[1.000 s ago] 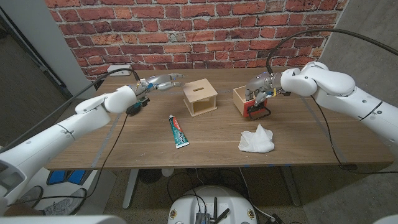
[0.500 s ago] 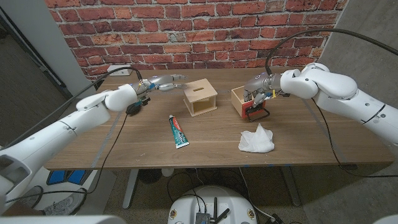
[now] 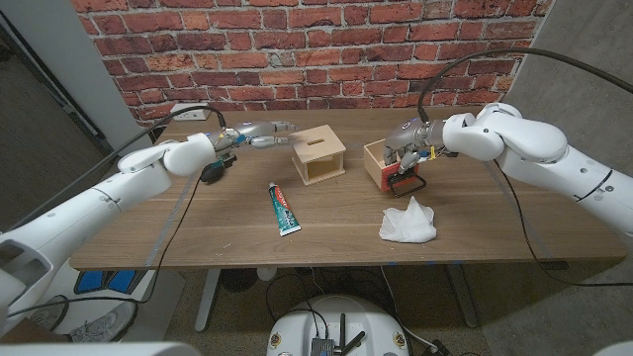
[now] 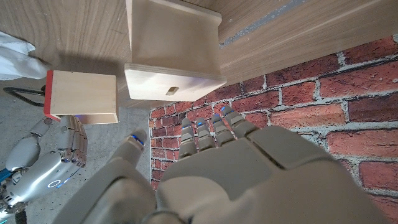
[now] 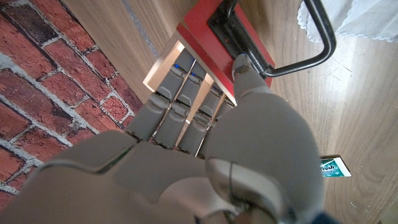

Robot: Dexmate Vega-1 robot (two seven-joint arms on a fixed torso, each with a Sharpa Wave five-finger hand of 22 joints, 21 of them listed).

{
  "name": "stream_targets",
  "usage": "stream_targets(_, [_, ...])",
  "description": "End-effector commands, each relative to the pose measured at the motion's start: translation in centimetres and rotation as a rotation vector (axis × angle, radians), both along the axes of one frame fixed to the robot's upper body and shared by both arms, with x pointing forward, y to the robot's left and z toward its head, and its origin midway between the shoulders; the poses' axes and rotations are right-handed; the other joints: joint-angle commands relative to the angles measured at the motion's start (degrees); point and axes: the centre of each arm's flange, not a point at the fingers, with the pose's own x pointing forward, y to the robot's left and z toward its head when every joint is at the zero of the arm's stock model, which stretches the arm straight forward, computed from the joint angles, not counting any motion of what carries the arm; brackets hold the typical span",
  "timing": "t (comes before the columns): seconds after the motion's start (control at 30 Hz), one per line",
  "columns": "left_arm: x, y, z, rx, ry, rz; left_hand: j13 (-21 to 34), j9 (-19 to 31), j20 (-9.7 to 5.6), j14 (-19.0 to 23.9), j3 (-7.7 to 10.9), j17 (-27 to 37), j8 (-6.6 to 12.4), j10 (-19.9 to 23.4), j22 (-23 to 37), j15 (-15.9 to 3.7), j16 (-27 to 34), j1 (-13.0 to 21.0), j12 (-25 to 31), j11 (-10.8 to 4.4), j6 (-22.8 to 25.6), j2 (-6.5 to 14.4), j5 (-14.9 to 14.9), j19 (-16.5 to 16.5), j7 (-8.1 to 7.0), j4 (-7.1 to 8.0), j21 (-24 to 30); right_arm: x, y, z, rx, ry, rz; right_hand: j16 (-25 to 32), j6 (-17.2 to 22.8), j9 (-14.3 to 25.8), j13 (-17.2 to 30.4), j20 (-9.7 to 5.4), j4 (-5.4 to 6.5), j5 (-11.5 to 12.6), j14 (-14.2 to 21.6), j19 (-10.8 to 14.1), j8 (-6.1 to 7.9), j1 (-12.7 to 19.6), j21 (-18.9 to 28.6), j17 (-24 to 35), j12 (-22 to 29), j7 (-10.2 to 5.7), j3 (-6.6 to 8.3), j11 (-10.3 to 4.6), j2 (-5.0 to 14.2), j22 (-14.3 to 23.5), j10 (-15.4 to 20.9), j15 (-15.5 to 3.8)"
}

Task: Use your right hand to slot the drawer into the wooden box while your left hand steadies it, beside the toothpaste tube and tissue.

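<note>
Your right robot hand [image 3: 406, 141] is grasping the drawer [image 3: 382, 164] (red front, black loop handle), fingers reaching inside it and thumb on the red face. The wooden box [image 3: 317, 153] is sitting just beyond your left robot hand [image 3: 259, 132], whose released fingers are reaching toward it, apparently not touching.

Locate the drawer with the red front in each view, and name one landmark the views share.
Head view: the drawer sits right of centre, gripped by the right hand.
Left wrist view: at the picture's left edge, beside the wooden box.
Right wrist view: top centre, fingers inside it.
Shared landmark: the white tissue near the drawer.
</note>
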Motion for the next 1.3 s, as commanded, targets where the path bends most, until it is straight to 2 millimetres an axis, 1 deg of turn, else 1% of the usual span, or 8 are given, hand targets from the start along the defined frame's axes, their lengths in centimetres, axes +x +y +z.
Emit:
stream_targets(0.03, [0.3,0.2,-0.4,0.028,-0.014,-0.017,0.04,0.18,-9.44,0.04,-0.01,0.05,0.33,-0.23,0.27,-4.00,-0.03,-0.71,-0.08,-0.35,0.77,3.87,0.23,-0.35,-0.42,0.82,0.22,-0.7,1.1,-0.6,-0.001,-0.001,0.028,0.28,4.25,0.63,0.22,-4.65,0.27,0.17,0.61,0.47,0.31,-1.08,0.36,0.31,0.34,0.26,0.63,0.04,1.44,0.10,0.47,-3.67])
stream_targets(0.23, [0.4,0.2,-0.7,0.047,-0.004,-0.017,0.04,0.17,-9.56,-0.11,-0.23,0.05,0.39,-0.24,0.27,-4.05,-0.07,-0.81,-0.07,-0.32,1.08,3.64,0.23,-0.53,-0.74,1.16,0.21,-1.0,1.5,-1.0,-0.001,-0.004,0.032,0.30,4.32,0.58,0.24,-4.65,0.30,0.18,0.77,0.49,0.26,-1.18,0.40,0.40,0.36,0.32,0.64,0.03,1.45,0.09,0.59,-3.65])
stream_targets(0.4, [0.4,-0.2,-0.8,0.053,-0.014,-0.020,0.02,0.12,-9.86,-0.67,-0.56,0.11,0.35,-0.55,0.30,-4.27,-0.14,-1.04,-0.13,-0.46,1.45,3.87,0.26,-2.01,-0.96,2.36,-0.13,-1.0,1.8,-1.3,0.000,-0.005,0.031,0.19,4.41,0.57,0.27,-4.65,0.23,0.21,0.71,0.49,0.24,-1.14,0.43,0.41,0.36,0.32,0.73,0.05,1.46,0.09,0.65,-3.73])
stream_targets(0.5, [0.5,-0.3,-0.8,0.056,-0.020,-0.027,0.00,0.09,-10.00,-0.62,-1.16,0.14,0.48,-0.24,0.34,-5.01,-0.02,-1.33,0.00,-0.90,2.20,3.48,0.21,-2.71,-1.37,3.35,-0.14,-0.9,2.0,-1.4,0.002,-0.010,0.030,0.17,4.52,0.62,0.26,-4.66,0.22,0.22,0.75,0.49,0.30,-1.15,0.45,0.44,0.35,0.32,0.75,0.05,1.48,0.09,0.67,-3.71])
stream_targets(0.57, [0.5,-0.4,-0.7,0.054,-0.017,-0.028,-0.02,0.07,-10.02,-0.62,-1.58,0.13,0.53,0.05,0.35,-5.25,0.02,-1.44,0.10,-1.55,2.70,3.24,0.21,-3.20,-1.60,4.03,-0.13,-0.9,2.0,-1.5,0.004,-0.013,0.034,0.16,4.45,0.64,0.26,-4.66,0.19,0.23,0.78,0.49,0.26,-1.11,0.46,0.47,0.36,0.32,0.80,0.04,1.51,0.09,0.73,-3.74])
stream_targets(0.87, [0.8,-0.8,-0.7,0.070,-0.011,-0.034,-0.02,0.03,-9.95,-0.35,-2.70,0.11,0.44,0.27,0.40,-5.92,0.14,-1.64,0.10,-1.79,3.37,2.78,0.26,-5.41,-1.79,5.81,-0.34,-0.9,2.5,-2.0,0.005,0.000,0.045,0.22,4.42,0.57,0.35,-4.66,0.07,0.30,1.01,0.58,0.13,-0.91,0.56,0.64,0.35,0.29,0.96,0.03,1.61,0.11,0.73,-3.73])
stream_targets(0.93, [0.9,-0.8,-0.7,0.078,-0.007,-0.033,-0.02,0.02,-9.81,-0.54,-2.85,0.10,0.43,0.28,0.41,-5.94,0.07,-1.63,0.09,-1.76,3.52,2.89,0.29,-5.95,-1.57,6.17,-0.39,-1.0,2.6,-2.1,0.006,0.002,0.048,0.21,4.45,0.55,0.34,-4.66,0.04,0.30,1.02,0.59,0.12,-0.90,0.57,0.67,0.33,0.21,0.95,0.02,1.54,0.11,0.73,-3.72])
stream_targets(1.3, [1.2,-0.9,-0.5,0.096,-0.013,-0.036,-0.02,0.01,-9.76,-0.79,-3.28,0.06,0.28,0.36,0.41,-5.81,0.01,-1.56,0.11,-1.40,3.65,3.15,0.36,-6.50,-1.17,7.03,-0.17,-1.3,3.7,-2.5,0.018,0.012,0.074,0.02,4.46,0.48,0.38,-4.65,0.25,0.30,0.99,0.59,-0.07,-1.28,0.67,0.77,0.26,0.33,0.93,0.02,1.47,0.11,0.72,-3.57])
